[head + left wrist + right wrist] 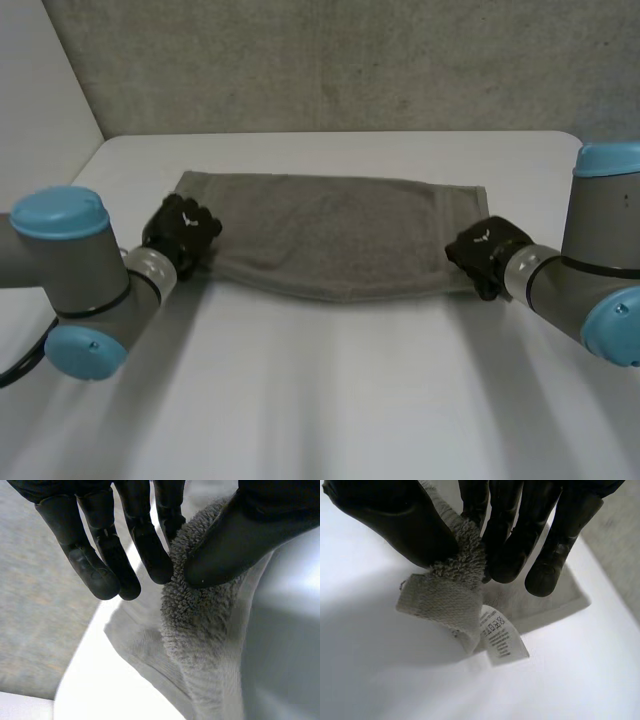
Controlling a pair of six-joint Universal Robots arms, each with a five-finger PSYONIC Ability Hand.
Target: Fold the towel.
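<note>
My left hand (145,545) has its thumb and a fingertip pinched on a bunched corner of the towel (330,235), with the other fingers straight beside it. My right hand (520,535) is clamped the same way on the other near corner, the terry pile squeezed between thumb and fingers. Just below that grip hangs a white care label (498,635) sewn into the hem. It carries a row of washing symbols and lines of print too small to read. The grey towel stretches between my hands, its far edge lying flat on the white table (330,400).
</note>
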